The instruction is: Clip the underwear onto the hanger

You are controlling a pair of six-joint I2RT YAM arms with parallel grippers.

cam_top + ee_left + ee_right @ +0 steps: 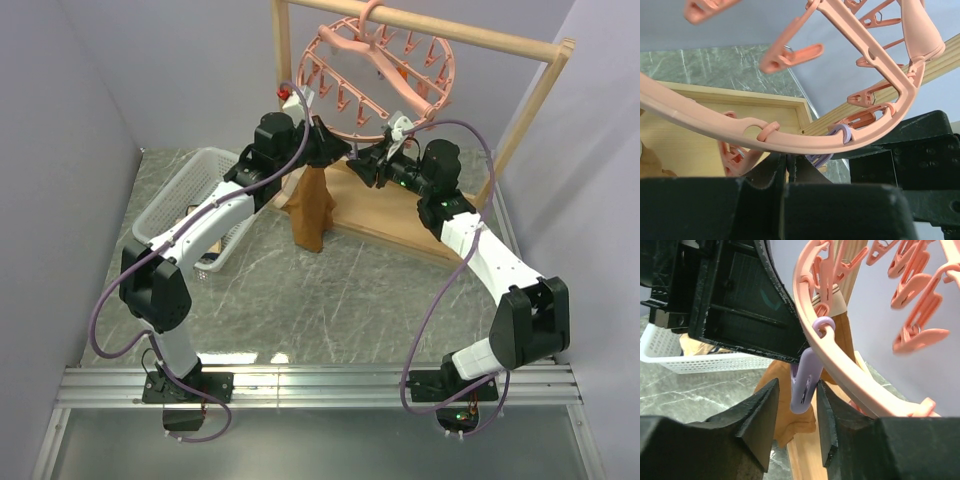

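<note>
Grey table top (330, 300) with a stone look, closed in by plain pale walls (60, 150) on the left, back and right. Along the near edge, a silver metal rail (320, 380) with both arm bases on it. At the back, a wooden rack (470, 33) standing on a flat wooden board (410, 232). Hung from the rack's bar by its hook, the round pink hanger (840, 367), with many pink clips and one purple clip (805, 382) on its ring. On the left side, a white plastic basket (180, 195).

Left gripper (322, 152) up by the low rim of the hanger, shut at the purple clip. Brown underwear below, its low end by the table just in front of the board.

Right gripper (796, 390) a little way open, one finger on each side of the purple clip. Hard to tell if touching it.
</note>
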